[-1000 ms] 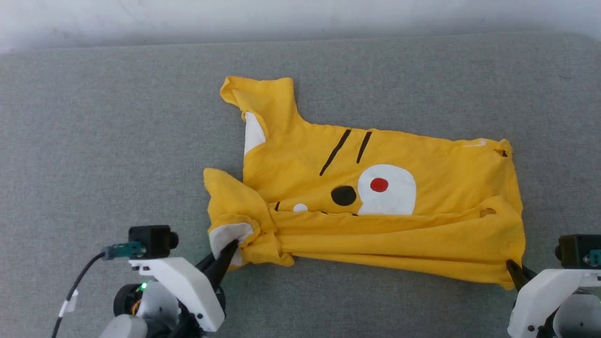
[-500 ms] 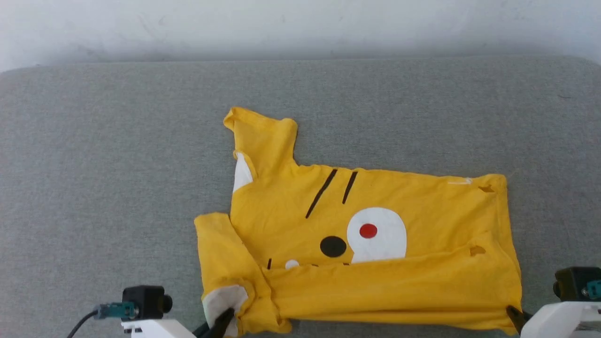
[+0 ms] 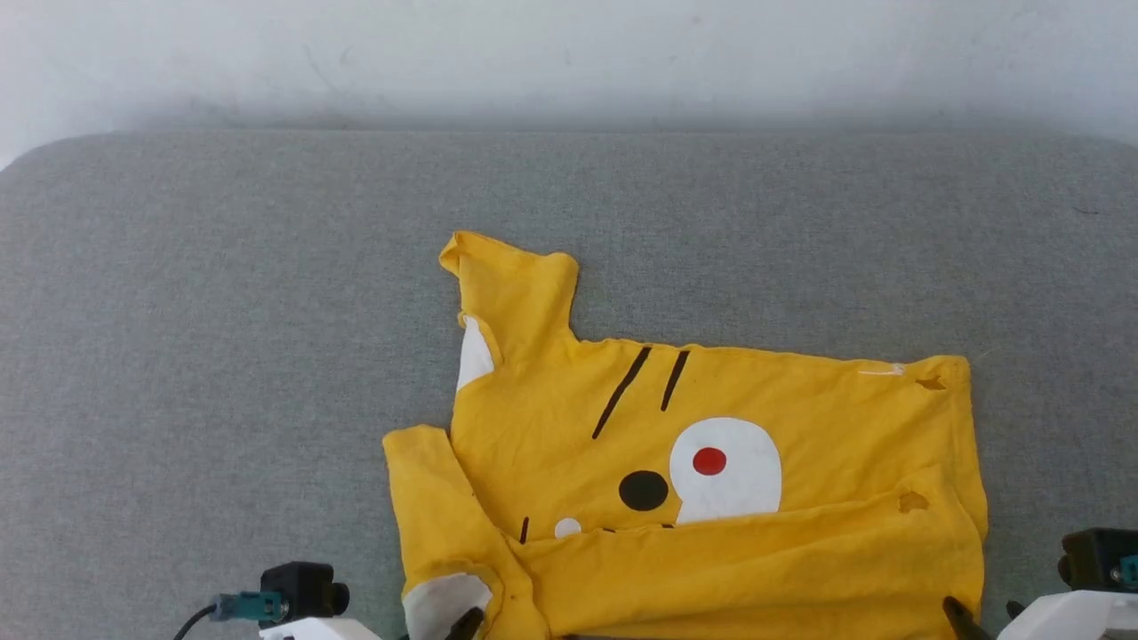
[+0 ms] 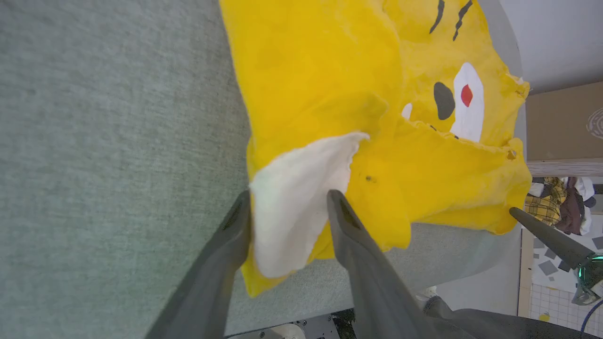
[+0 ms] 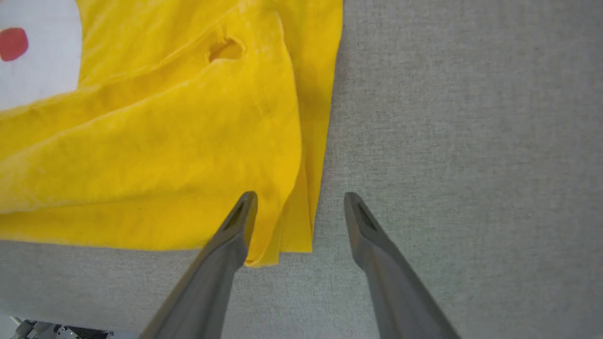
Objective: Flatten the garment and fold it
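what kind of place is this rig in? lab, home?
Probably an indoor lab or workroom set up for cloth handling: a grey fabric-covered table against a plain white wall, with a brown box and a heap of clothes beyond its edge in the left wrist view.

The yellow T-shirt [image 3: 711, 551] lies sideways on the grey bench [image 3: 222, 356] in front of me. Its near edge is folded over part of the animal face [image 3: 702, 471]. One sleeve [image 3: 511, 284] points away, one shows white.

Left hand [image 4: 288, 194] has its two fingers spread apart; right hand [image 5: 300, 195] likewise, fingers well parted.
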Tool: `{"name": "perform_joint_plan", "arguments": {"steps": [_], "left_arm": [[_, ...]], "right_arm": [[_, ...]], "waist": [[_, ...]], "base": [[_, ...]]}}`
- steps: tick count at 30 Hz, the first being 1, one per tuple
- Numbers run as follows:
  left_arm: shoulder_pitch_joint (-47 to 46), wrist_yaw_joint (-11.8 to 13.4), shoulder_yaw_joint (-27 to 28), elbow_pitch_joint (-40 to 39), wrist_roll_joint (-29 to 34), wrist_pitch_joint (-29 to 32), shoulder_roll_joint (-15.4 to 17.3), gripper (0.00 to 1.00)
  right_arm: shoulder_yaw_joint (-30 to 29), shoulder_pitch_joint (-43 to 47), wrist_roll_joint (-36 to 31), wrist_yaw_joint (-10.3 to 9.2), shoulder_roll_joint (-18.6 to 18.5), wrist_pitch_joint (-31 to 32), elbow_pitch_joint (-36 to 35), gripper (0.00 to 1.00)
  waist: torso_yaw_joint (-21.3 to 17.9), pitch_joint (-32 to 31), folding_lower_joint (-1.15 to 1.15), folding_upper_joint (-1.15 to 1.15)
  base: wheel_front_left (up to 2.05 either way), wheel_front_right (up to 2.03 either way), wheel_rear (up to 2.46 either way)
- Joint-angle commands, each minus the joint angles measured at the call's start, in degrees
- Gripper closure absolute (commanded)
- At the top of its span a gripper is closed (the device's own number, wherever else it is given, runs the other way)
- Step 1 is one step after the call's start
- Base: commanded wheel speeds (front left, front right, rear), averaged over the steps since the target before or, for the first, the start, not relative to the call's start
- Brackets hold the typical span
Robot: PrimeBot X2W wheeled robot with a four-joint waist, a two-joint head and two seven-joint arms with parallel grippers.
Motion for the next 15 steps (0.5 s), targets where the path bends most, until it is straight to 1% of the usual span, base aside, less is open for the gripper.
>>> {"name": "perform_joint_plan", "arguments": {"steps": [1,5,6,11,12,14,15], "left_arm": [[-0.7,-0.5,0.3,0.4,-0.4,-0.7,-0.4,0.0],[-0.5,-0.4,2.2,0.1,-0.6,-3.1,-0.5,0.0],[-0.5,-0.4,2.2,0.1,-0.6,-3.1,-0.5,0.0],[-1.6,0.4,6.6,-2.8,2.1,-9.9,0.0,0.0],[-2.4,0.2,7.2,-3.7,3.2,-11.3,0.5,0.0],[-4.6,-1.0,7.8,-5.6,5.6,-14.1,1.5,0.0],[-6.1,-1.1,8.4,-6.3,6.5,-15.4,1.6,0.0]], "right_arm": [[-0.1,-0.8,0.7,-0.04,0.0,-1.2,0.2,0.0],[-1.2,-1.9,1.4,-0.04,0.0,-5.1,-0.5,0.0],[-1.2,-1.9,1.4,-0.04,0.0,-5.1,-0.5,0.0],[-2.0,-4.4,-0.4,-0.04,0.0,-10.6,-2.1,0.0],[-1.8,-5.1,-0.9,-0.04,0.0,-12.0,-2.7,0.0],[-1.3,-6.8,-2.3,-0.04,0.0,-15.8,-4.0,0.0],[-0.7,-7.7,-3.0,-0.04,0.0,-18.1,-4.6,0.0]], "waist": [[-0.2,-0.3,0.01,0.0],[-0.9,-0.2,0.01,0.0],[-0.9,-0.2,0.01,0.0],[-1.8,0.9,0.01,0.0],[-1.9,1.2,0.01,0.0],[-2.2,2.2,0.01,0.0],[-2.3,2.8,0.01,0.0]], "base": [[0.0,0.0,0.0],[0.0,0.0,0.0],[0.0,0.0,0.0],[0.0,0.0,0.0],[0.0,0.0,0.0],[0.0,0.0,0.0],[0.0,0.0,0.0]]}}
